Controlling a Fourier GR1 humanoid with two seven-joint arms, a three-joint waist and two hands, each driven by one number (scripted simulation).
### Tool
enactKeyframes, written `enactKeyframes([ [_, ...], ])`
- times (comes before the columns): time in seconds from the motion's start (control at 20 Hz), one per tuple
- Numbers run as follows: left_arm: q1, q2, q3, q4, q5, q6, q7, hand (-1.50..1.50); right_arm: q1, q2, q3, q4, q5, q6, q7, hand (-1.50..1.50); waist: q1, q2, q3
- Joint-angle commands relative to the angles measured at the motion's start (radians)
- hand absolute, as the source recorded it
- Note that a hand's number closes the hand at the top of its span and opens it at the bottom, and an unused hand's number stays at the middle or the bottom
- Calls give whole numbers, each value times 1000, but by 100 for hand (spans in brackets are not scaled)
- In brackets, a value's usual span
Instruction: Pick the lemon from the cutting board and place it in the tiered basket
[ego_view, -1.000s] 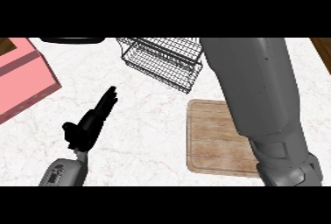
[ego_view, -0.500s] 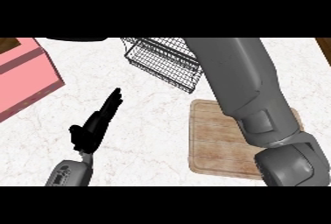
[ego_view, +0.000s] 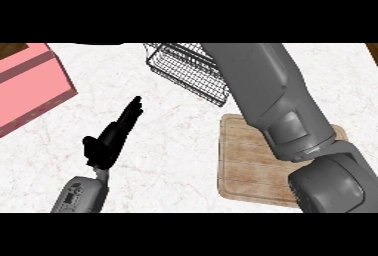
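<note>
Head view: the right forearm (ego_view: 284, 115) spans the cutting board (ego_view: 247, 165) towards the wire tiered basket (ego_view: 184, 70), its hand and the lemon hidden, so its fingers' state is unknowable, probably mid-placement with release over the basket next, while the left hand (ego_view: 111, 140) rests with straight fingers over the surface (ego_view: 173, 150).

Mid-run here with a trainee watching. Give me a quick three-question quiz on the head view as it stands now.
1. True or false: the lemon is visible on the cutting board.
2. Which arm reaches up across the board toward the tiered basket? A) left B) right
3. Fill in: the left hand rests open on the counter, fingers ____.

Key
1. False; the board's bare part shows no lemon, and the right forearm hides the rest.
2. B; the right hand itself is out of view.
3. Straight, pointing toward the basket; the pink box lies to its left.
</note>
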Motion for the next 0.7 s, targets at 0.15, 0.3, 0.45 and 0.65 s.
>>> enactKeyframes([
  [0.15,20,-21,-13,28,-12,2,-47,0,-44,1,-144,93,-187,-79,74,150,14,4,-1],
  [0.3,28,44,28,4,19,-47,-36,0,-29,1,-179,116,-252,-107,33,-150,10,-2,0],
  [0.45,-1,10,7,-53,19,-21,40,0,-54,1,-191,139,-305,-200,-3,-150,16,-7,1],
  [0.65,9,23,43,33,8,-12,-38,0,-83,-8,-159,95,-241,-297,-7,-150,-32,-9,0],
])
